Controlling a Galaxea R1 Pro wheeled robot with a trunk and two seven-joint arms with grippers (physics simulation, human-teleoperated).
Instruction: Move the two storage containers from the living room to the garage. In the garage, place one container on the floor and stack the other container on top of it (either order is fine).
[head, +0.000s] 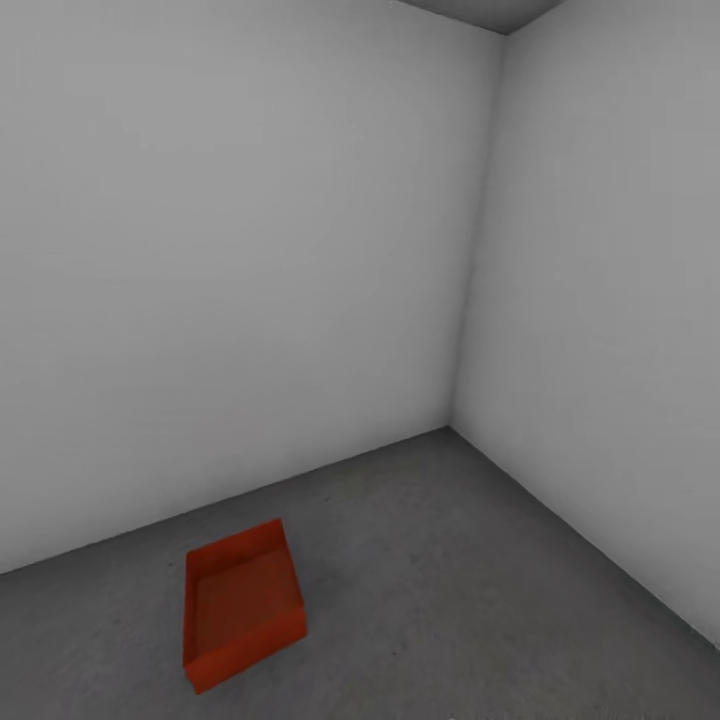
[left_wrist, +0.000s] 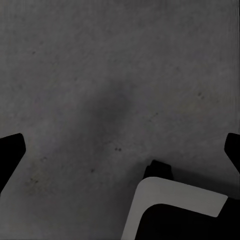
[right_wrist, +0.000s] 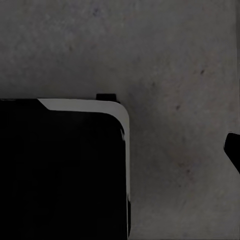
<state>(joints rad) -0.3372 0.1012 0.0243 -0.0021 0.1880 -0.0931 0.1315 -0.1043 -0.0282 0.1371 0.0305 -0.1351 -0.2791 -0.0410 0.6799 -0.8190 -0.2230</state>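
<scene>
The left pincer (left_wrist: 120, 150) hangs over bare concrete with its two dark fingertips (left_wrist: 11, 147) set wide at opposite edges of the left wrist view and nothing between them, so it stands well open and empty; a white-edged dark corner of the robot's own base (left_wrist: 175, 200) sits beneath it. Of the right pincer only one dark fingertip (right_wrist: 232, 150) shows at the edge of the right wrist view, above the same grey floor (right_wrist: 175, 60) and beside another white-rimmed corner of the base, so I cannot tell how far it is open, though nothing orange-red shows near that tip. Further out, in the head view, one storage container (head: 240, 605) rests flat and open-topped on the garage floor (head: 480, 600), near the pale wall (head: 230, 250) but apart from it, turned at an angle to the wall's foot. It looks as if the first placing is done and no second box lies in sight, so the next move likely calls for fetching the other container from the living room. Room is generous: bare concrete runs from the box toward the corner (head: 452, 425), and the walls stand well clear for turning the base.
</scene>
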